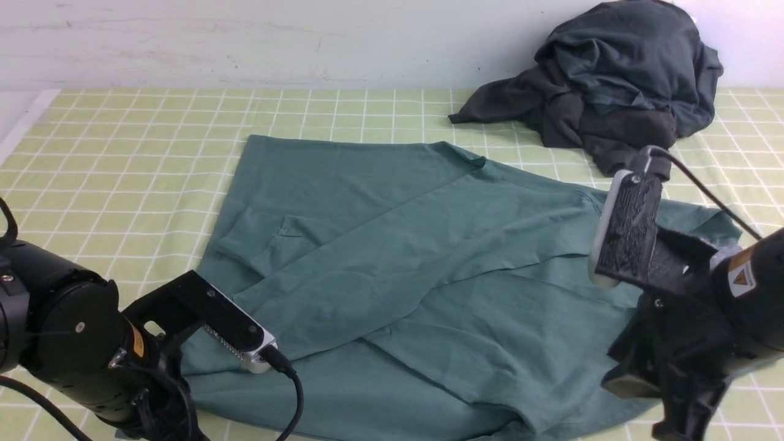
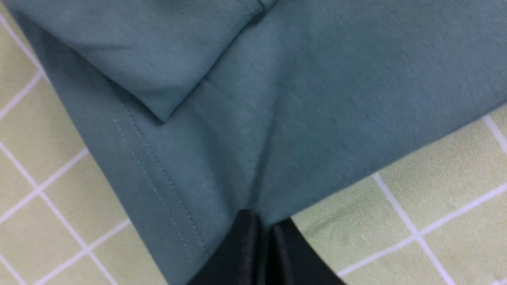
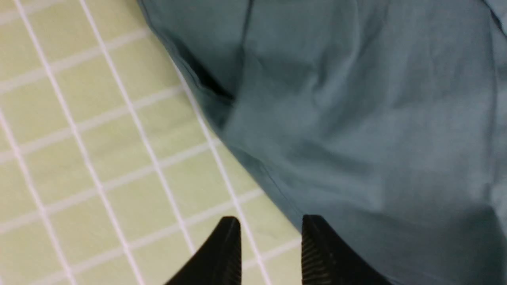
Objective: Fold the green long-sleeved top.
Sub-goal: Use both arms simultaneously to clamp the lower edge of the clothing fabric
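The green long-sleeved top [image 1: 392,275] lies spread on the checked cloth, with a sleeve folded across its body. In the left wrist view my left gripper [image 2: 261,222] is shut on a corner of the top [image 2: 277,118], right beside its stitched hem. The cloth puckers toward the pinched spot. In the right wrist view my right gripper [image 3: 270,226] stands open over the top's edge [image 3: 356,138]. One finger is above the fabric and the other is over bare checked cloth. In the front view the left fingers are hidden behind the arm, but the right ones are in view.
A heap of dark charcoal clothes [image 1: 612,92] sits at the back right by the white wall. The yellow-green checked tablecloth [image 1: 122,153] shows at the left and behind the top. My left arm [image 1: 73,343] and right arm [image 1: 704,318] fill the near corners.
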{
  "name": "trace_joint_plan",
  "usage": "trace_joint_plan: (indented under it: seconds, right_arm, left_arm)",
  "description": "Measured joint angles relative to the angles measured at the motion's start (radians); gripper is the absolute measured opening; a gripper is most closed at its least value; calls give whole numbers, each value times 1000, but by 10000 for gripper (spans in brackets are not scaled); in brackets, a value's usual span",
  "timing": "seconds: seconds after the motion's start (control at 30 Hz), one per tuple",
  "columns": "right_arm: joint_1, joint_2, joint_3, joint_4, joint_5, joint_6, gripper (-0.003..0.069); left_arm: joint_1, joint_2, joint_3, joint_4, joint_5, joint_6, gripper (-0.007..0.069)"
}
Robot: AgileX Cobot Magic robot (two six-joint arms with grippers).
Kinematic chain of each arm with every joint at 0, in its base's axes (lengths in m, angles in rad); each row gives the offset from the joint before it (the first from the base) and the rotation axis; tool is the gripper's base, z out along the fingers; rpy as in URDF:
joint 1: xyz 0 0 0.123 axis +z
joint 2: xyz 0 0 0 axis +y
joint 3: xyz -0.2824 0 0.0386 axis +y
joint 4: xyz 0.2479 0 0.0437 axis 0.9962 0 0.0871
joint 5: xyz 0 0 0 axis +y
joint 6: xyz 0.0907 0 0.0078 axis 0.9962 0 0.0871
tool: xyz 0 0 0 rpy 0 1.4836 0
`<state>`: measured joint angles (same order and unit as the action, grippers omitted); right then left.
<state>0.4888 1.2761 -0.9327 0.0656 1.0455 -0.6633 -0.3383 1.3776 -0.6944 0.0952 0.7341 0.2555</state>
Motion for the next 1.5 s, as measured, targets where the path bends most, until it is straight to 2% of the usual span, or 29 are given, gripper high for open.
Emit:
trace_joint_plan:
  seconds: [0.07,0.13,0.23,0.33,0.53,0.8,0.9,0.97,1.1,1.23,1.33,1.5]
  right_arm:
    - [0,19,0,-102,12,-5,234]
    - [0,67,0,-257,48,-5,279]
    - [-8,125,0,-326,84,-5,318]
    - [-54,191,0,-338,78,-5,336]
    - [-183,291,0,-362,-38,-15,340]
    - [-192,312,0,-362,-74,-100,340]
    - [-192,313,0,-361,-121,-174,340]
    - [-192,322,0,-350,-165,-277,340]
    - [-192,360,0,-302,-133,-429,339]
    - [-192,393,2,-299,-100,-480,335]
    - [-192,424,14,-310,-131,-487,288]
    - [-192,438,17,-335,-133,-458,94]
  left_arm:
    - [0,0,-15,-1,14,-4,6]
    - [0,0,-32,-8,29,-5,6]
    - [0,0,-37,-21,37,-5,6]
    - [0,0,-44,-28,69,4,6]
    - [9,-14,-46,-28,79,5,6]
    - [9,-22,-46,-28,77,5,6]
    - [9,-22,-46,-34,77,5,6]
    - [9,-22,-46,-44,76,6,6]
    - [9,-22,-46,-51,76,6,6]
    - [9,-22,-46,-51,77,6,6]
    - [11,-22,-46,-52,77,6,6]
    - [11,-22,-46,-54,78,6,6]
